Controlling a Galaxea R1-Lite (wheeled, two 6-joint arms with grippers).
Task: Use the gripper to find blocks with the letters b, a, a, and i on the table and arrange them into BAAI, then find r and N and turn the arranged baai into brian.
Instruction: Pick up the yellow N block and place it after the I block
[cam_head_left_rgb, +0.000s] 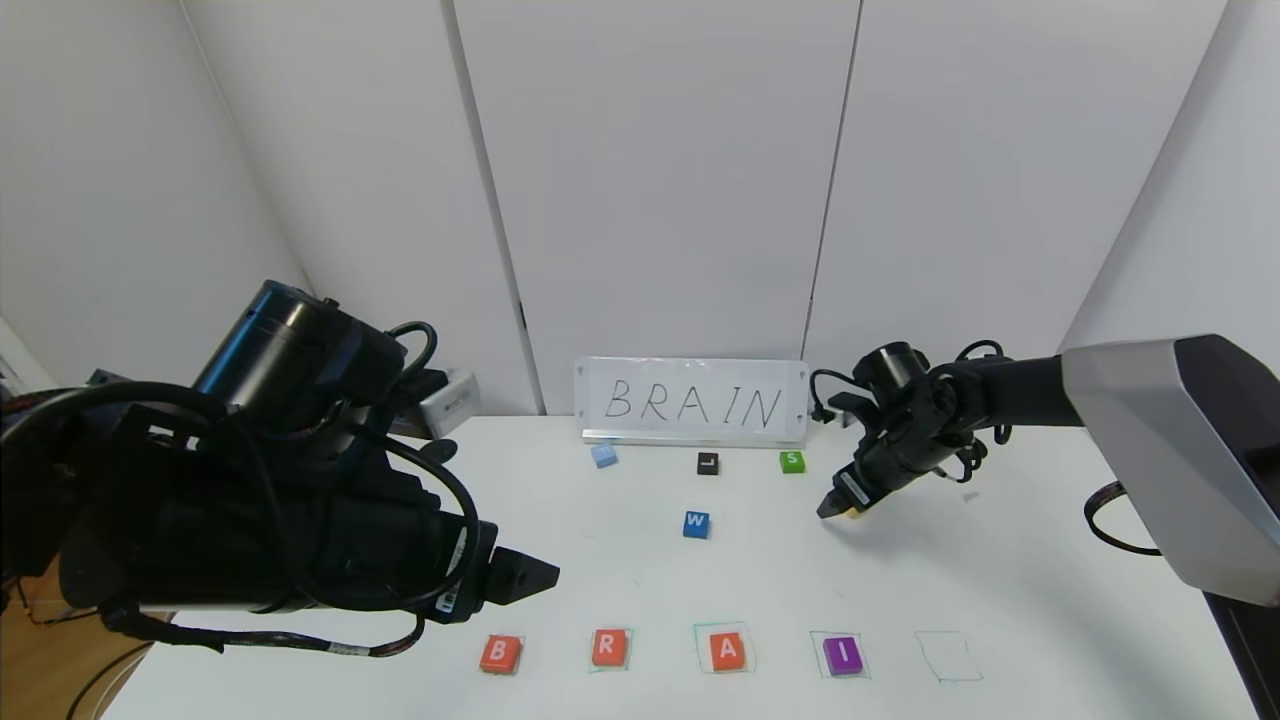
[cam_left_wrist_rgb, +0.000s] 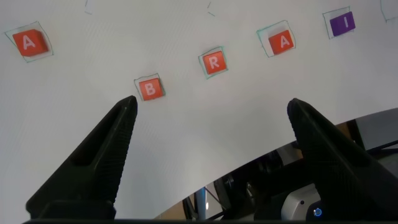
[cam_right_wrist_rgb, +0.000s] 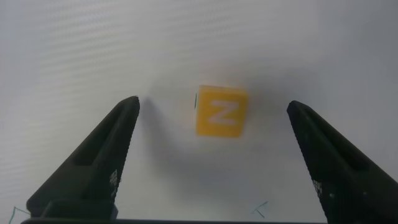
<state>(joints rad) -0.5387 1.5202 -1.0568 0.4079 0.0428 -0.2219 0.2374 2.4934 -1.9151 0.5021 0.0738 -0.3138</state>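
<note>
Along the front of the white table (cam_head_left_rgb: 1050, 600) lie orange B (cam_head_left_rgb: 500, 654), orange-red R (cam_head_left_rgb: 609, 647), orange A (cam_head_left_rgb: 727, 650) and purple I (cam_head_left_rgb: 843, 655). The left wrist view shows B (cam_left_wrist_rgb: 150, 89), R (cam_left_wrist_rgb: 214, 63), A (cam_left_wrist_rgb: 283, 42) and I (cam_left_wrist_rgb: 342, 23), plus a second orange A (cam_left_wrist_rgb: 29, 43) beyond B, hidden in the head view. My right gripper (cam_head_left_rgb: 835, 508) is open just above the yellow N (cam_right_wrist_rgb: 220, 112), which lies between the open jaws (cam_right_wrist_rgb: 213, 104). My left gripper (cam_head_left_rgb: 535, 577) is open and empty (cam_left_wrist_rgb: 212, 104), above and behind B.
An empty green-drawn square (cam_head_left_rgb: 948, 657) lies right of I. A blue W block (cam_head_left_rgb: 696, 524), a black L block (cam_head_left_rgb: 707, 463), a green S block (cam_head_left_rgb: 792, 461) and a light blue block (cam_head_left_rgb: 603, 455) lie farther back. A BRAIN sign (cam_head_left_rgb: 693, 402) stands at the wall.
</note>
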